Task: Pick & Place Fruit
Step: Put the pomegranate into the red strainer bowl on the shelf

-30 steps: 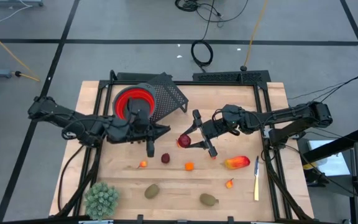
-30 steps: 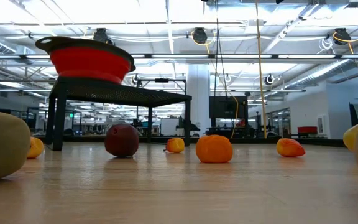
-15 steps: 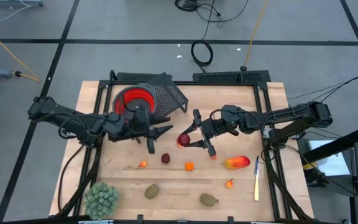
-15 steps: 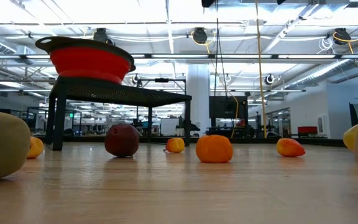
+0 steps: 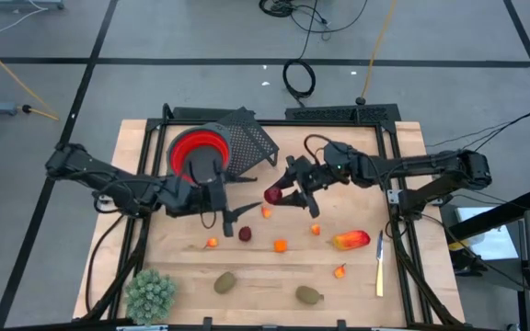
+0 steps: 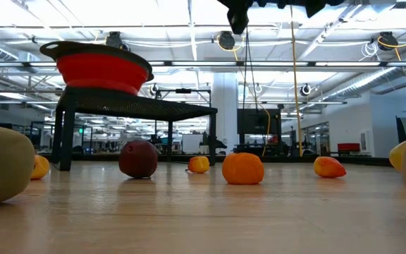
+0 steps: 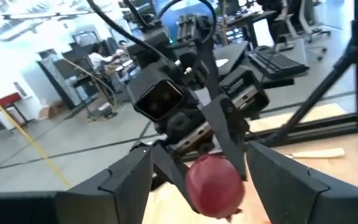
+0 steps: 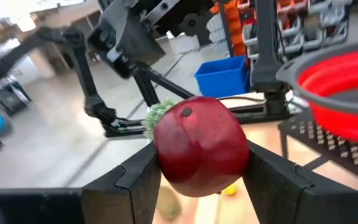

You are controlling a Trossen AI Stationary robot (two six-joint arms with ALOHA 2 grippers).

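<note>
Pale wooden table [image 5: 403,276], black perforated-metal stand [image 5: 251,140]

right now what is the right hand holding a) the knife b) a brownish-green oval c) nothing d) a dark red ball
d: the right wrist view shows the dark red ball clamped between the right hand fingers, and the high view shows it lifted above the table near the rack.

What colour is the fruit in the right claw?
Dark red, with a small dimple. The apple-like fruit between the right claw's fingers shows best in the right wrist view.
</note>
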